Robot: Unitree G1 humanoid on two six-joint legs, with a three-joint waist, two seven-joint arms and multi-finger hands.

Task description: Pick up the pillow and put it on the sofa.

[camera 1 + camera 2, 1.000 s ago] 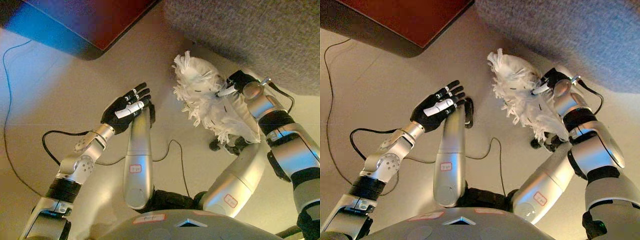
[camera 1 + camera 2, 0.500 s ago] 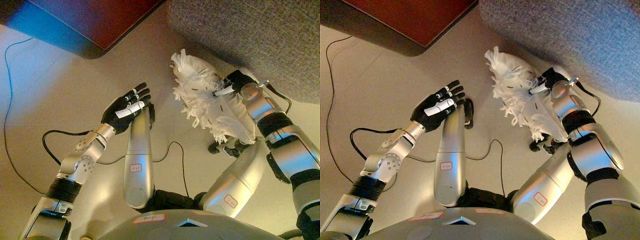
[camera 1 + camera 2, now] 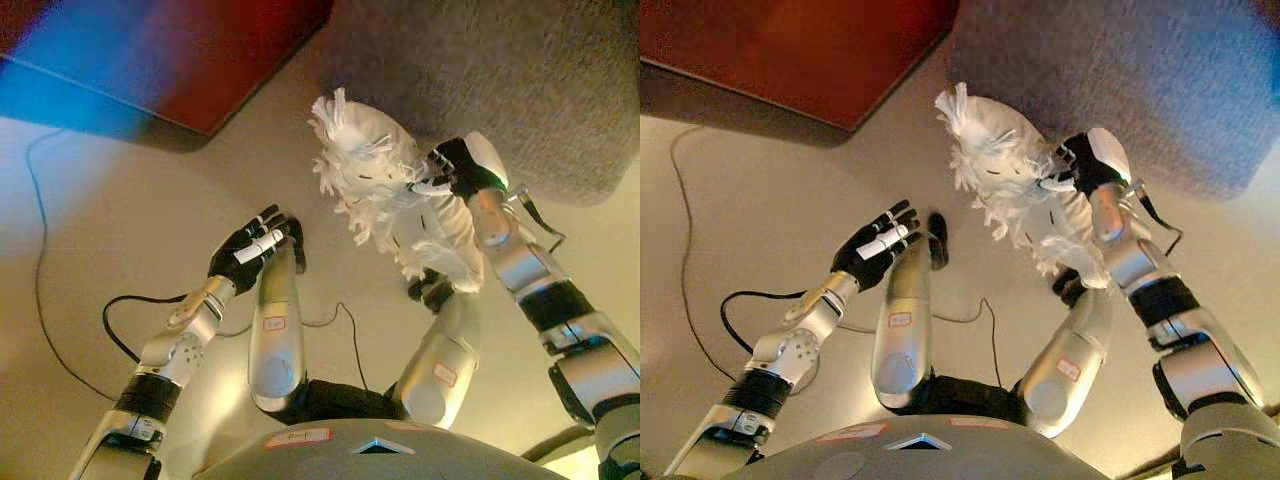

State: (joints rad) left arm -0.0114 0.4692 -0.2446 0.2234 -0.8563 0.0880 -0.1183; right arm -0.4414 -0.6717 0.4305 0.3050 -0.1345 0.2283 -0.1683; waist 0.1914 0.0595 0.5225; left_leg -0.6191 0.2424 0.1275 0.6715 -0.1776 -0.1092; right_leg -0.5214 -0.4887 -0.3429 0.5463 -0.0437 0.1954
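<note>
Pillow (image 3: 395, 200) is in our right hand (image 3: 452, 170) at this point: the dark fingers are curled into the white fringed fabric near its upper side, so we've got a pinch on it instead of cupping it. It hangs clear of the floor (image 3: 110, 220), shaggy end up and to our left, the rest draping down along our right forearm. Just beyond it is the grey sofa (image 3: 1120, 80), with the pillow's top close to the sofa's edge, not on it yet.

Our left hand (image 3: 252, 243) is lower and off to the left, fingers relaxed and spread, holding nothing, well apart from the pillow.

So we'd say the pickup is done and we're in the carry. Next move calls for getting the pillow up over the sofa's edge and onto the cushion before letting go; the loose fringe could snag or flop short. The dark red furniture (image 3: 800, 50) at upper left isn't in our way.
</note>
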